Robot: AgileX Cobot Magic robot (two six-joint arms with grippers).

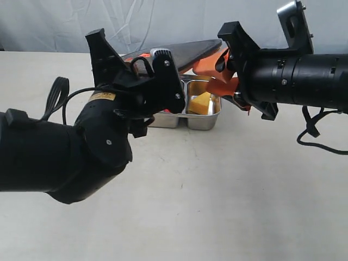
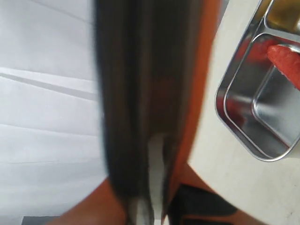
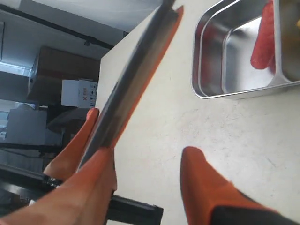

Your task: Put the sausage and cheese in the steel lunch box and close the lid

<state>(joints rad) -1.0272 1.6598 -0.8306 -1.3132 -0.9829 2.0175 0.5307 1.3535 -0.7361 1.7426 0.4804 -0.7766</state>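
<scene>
- A yellow label (image 1: 102,96) sits on the left arm, at about 9 o'clock from the middle of the exterior view. Its dark print is too small to read.
- In the right wrist view a white box (image 3: 79,93) in the room behind carries a small red mark, and no letters on it can be made out. A brown cardboard box (image 3: 51,70) stands just beside it.
- The table (image 1: 217,190) is a plain cream, matt surface with faint specks. Behind it hangs a pale creased backdrop (image 1: 163,22).
- The steel lunch box (image 1: 204,126) stands on the table at about 12 o'clock from the middle of the exterior view, uncovered.
- The cheese (image 1: 200,103) lies in the compartment on the box's 3 o'clock side.
- The sausage (image 3: 263,40) lies in the other compartment, on the 9 o'clock side, close to the divider.
- The lid (image 1: 185,50) is in the air above the box's far edge, tilted, with its 3 o'clock end higher and its orange seal facing down.
- The left gripper (image 1: 142,58) is clamped on the lid's 9 o'clock end. In its wrist view the lid runs edge-on between the orange fingers, heavily blurred.
- The right gripper (image 3: 145,143) is at the lid's 3 o'clock end with its fingers spread apart. The lid's edge lies against one finger and the other finger is well clear.
</scene>
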